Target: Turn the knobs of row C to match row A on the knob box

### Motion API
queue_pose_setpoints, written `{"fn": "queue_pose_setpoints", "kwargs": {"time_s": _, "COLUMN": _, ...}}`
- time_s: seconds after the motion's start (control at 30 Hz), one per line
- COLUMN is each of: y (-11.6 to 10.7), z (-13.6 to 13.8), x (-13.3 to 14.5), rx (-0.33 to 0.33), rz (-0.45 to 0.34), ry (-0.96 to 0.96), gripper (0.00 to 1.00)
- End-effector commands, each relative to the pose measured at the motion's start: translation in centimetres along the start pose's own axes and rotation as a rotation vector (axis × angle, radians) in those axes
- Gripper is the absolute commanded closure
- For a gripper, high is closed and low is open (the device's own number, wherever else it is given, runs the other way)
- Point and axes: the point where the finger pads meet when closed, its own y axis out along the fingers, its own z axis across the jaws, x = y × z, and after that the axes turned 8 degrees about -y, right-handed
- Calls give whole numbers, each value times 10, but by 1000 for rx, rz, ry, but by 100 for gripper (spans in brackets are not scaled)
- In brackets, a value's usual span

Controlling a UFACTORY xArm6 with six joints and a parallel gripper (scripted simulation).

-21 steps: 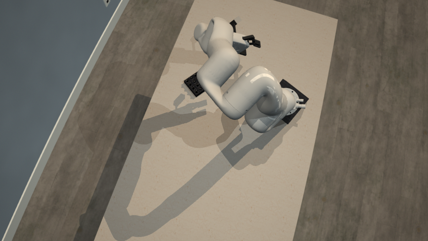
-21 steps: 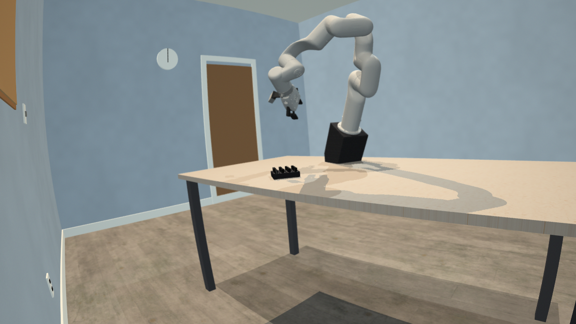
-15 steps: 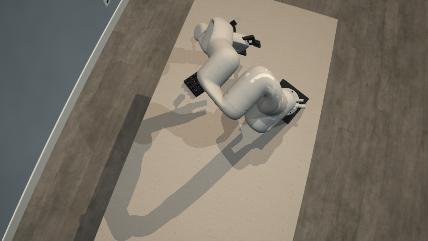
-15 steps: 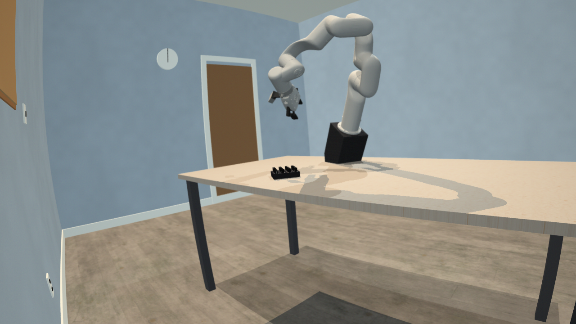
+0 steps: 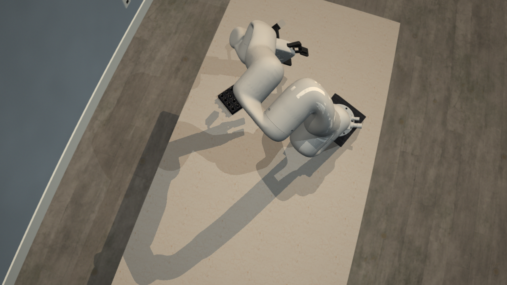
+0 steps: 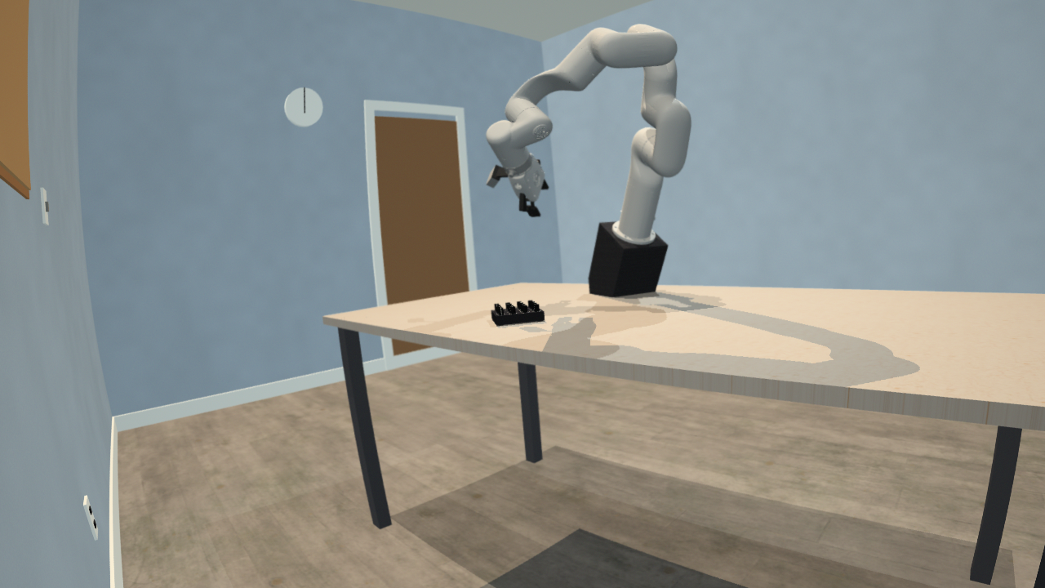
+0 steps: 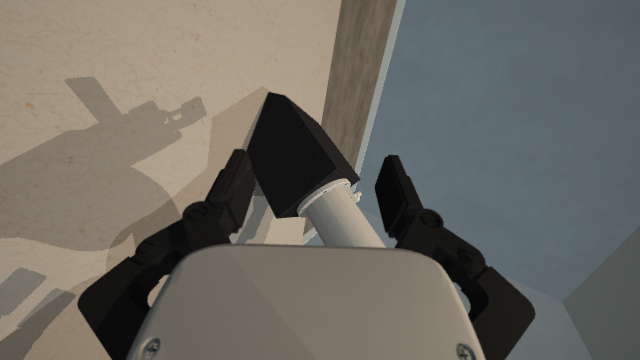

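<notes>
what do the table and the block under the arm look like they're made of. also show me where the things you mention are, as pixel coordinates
The table point(image 5: 301, 227) point(image 6: 731, 328): top probably wood or a wood-look laminate, matt and pale beige with fine flecks, its edge showing grain-like streaks; legs perhaps painted metal, being dark, straight and square.

The block under the arm point(image 6: 612, 263) point(image 7: 290, 155): matt black, maybe coated metal or plastic; its faces look plain, so the material stays open.

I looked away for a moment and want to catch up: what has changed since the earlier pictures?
Nothing visibly changed. The arm, the open gripper and the knob box stayed as they were.
</notes>
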Motion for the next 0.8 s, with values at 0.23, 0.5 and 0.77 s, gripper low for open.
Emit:
{"fn": "queue_pose_setpoints", "kwargs": {"time_s": 0.23, "y": -14, "z": -79, "x": 11, "rx": -232, "rz": -20, "ry": -191, "gripper": 0}}
{"fn": "queue_pose_setpoints", "kwargs": {"time_s": 0.5, "y": -32, "z": -140, "x": 20, "rx": -425, "rz": -3, "ry": -329, "gripper": 0}}
{"fn": "queue_pose_setpoints", "kwargs": {"time_s": 0.77, "y": -57, "z": -202, "x": 25, "rx": -629, "rz": 59, "ry": -450, "gripper": 0}}
